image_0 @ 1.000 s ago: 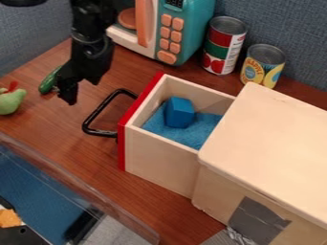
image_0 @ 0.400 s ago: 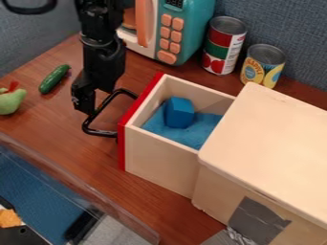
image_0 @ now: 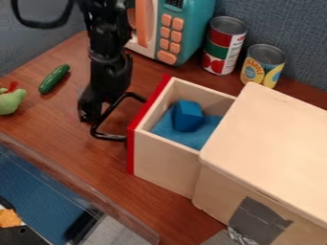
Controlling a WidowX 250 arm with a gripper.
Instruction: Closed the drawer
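Note:
The black gripper (image_0: 89, 115) hangs at the left of the drawer, against the outer side of the black loop handle (image_0: 107, 136). The drawer (image_0: 167, 160) is a pale wooden box with a red front panel, standing partly out of the wooden cabinet (image_0: 268, 148) on the right. Inside the drawer a blue block (image_0: 188, 116) sits on a blue cloth (image_0: 185, 136).
A teal toy microwave (image_0: 191, 28) stands at the back, beside a red-green can (image_0: 223, 45) and a yellow can (image_0: 263, 64). On the left lie a green cucumber (image_0: 53, 79) and a green toy (image_0: 11, 100). A clear-walled bin (image_0: 96, 198) is at lower left.
From the cucumber's side, the gripper has moved right and down to the handle. The drawer, with the block and cloth inside, has shifted slightly right, toward the cabinet.

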